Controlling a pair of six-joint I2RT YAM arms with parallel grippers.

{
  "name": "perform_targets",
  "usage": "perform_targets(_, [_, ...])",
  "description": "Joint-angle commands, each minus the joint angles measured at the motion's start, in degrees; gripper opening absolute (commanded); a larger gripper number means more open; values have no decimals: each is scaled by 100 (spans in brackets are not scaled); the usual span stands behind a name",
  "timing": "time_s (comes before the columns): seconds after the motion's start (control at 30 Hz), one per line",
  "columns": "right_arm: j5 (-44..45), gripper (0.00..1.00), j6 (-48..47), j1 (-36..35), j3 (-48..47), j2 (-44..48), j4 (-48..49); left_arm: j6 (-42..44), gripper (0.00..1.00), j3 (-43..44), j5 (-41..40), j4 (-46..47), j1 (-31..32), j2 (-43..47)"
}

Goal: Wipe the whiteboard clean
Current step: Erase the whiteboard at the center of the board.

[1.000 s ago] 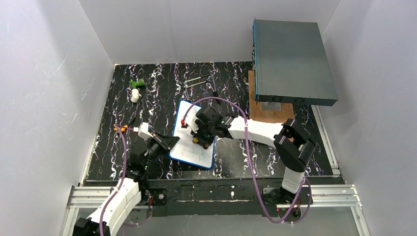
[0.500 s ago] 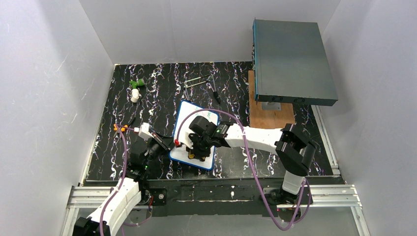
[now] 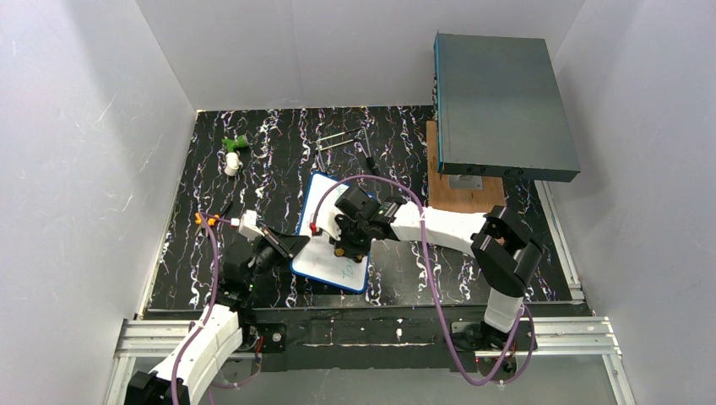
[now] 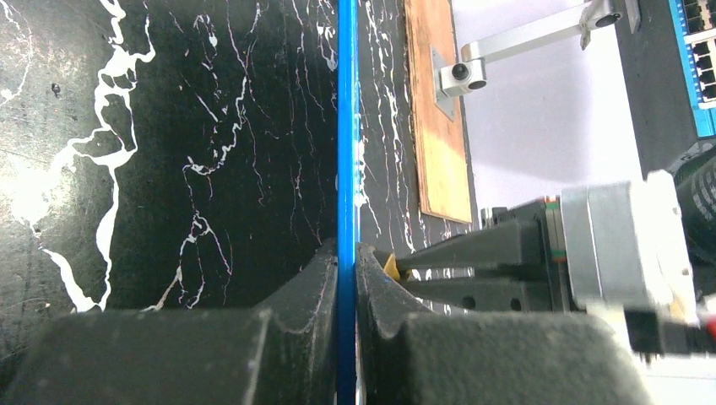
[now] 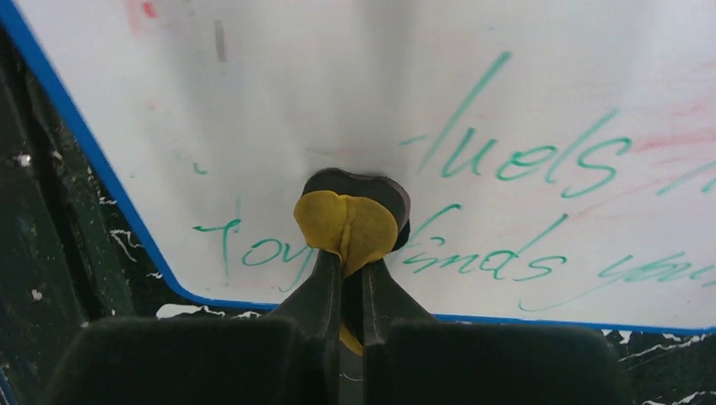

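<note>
Pinching the whiteboard [image 5: 355, 84] at its rim, the left tool [image 4: 347, 251]; right tool [image 5: 346, 257] tight on a yellow eraser pad [image 5: 346, 221].

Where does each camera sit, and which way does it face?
Top external: above and behind the bases, looking down; left arm, right arm and whiteboard show.
Left wrist: looks along the black tabletop; left gripper shut on the whiteboard's blue edge.
Right wrist: looks down at green writing; right gripper shut on a yellow pad.
Shared: all three show the whiteboard.
</note>
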State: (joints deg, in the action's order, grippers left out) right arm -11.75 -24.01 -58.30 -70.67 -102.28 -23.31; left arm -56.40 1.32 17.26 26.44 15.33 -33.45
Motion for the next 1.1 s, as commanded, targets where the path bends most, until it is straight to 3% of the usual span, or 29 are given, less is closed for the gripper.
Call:
perform_targets(0.0, [-727, 1, -688, -616, -56, -127, -710, 59, 0, 231, 329, 425, 43, 78])
perform_targets(0.17, [-516, 1, -806, -952, -183, -272, -788, 22, 0, 236, 344, 435, 48, 93])
perform_targets(0.53, [269, 1, -733, -563, -167, -285, -554, 58, 0, 314, 440, 131, 43, 374])
perform_targets(0.83, [-573, 1, -1077, -782, -156, -163, -985, 71, 0, 363, 473, 12, 42, 362])
perform_targets(1.07, [-87, 1, -1035, -1033, -247, -287, -850, 53, 0, 407, 602, 141, 48, 162])
